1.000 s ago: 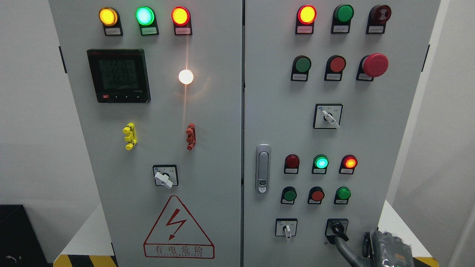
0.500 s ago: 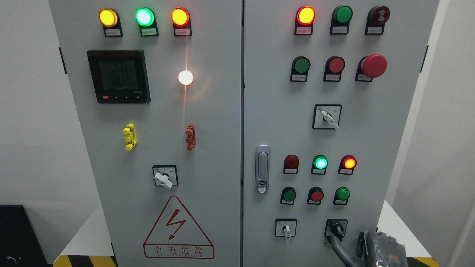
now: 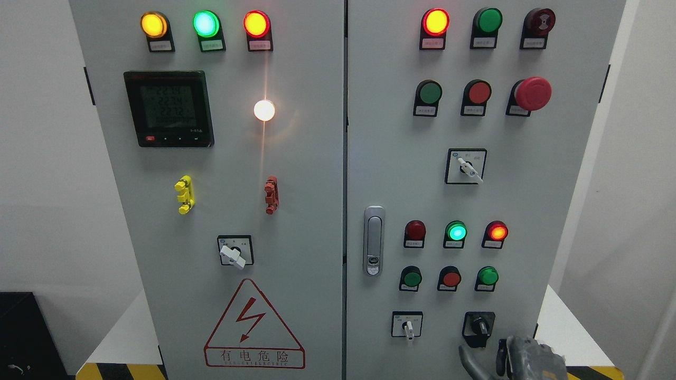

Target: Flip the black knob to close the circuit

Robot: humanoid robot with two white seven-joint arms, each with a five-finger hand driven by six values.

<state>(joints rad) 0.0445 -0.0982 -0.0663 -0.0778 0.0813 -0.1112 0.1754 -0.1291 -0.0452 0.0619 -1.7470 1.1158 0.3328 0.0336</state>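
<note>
Right robot hand (image 3: pixel 520 359) down at the 5 o'clock corner, half cut off by the bottom edge, fingers (image 3: pixel 467 361) loosely curled and holding nothing. Now clear of the black knob (image 3: pixel 479 326), which sits just up at 11 o'clock from it, on its black plate near the bottom of the right cabinet door (image 3: pixel 391 174). Half a second back, a finger was right up against that knob; since dropped lower, with a gap showing. Knob pointer also looks turned compared with before, though hard to say exactly. Plenty of bare door between the knob and the white selector switch (image 3: pixel 407 326) at its 9 o'clock. White floor peeking out at 3 o'clock. Red warning triangle (image 3: pixel 254 324) on the left door reads 有电危险. Button labels too small to read.
</note>
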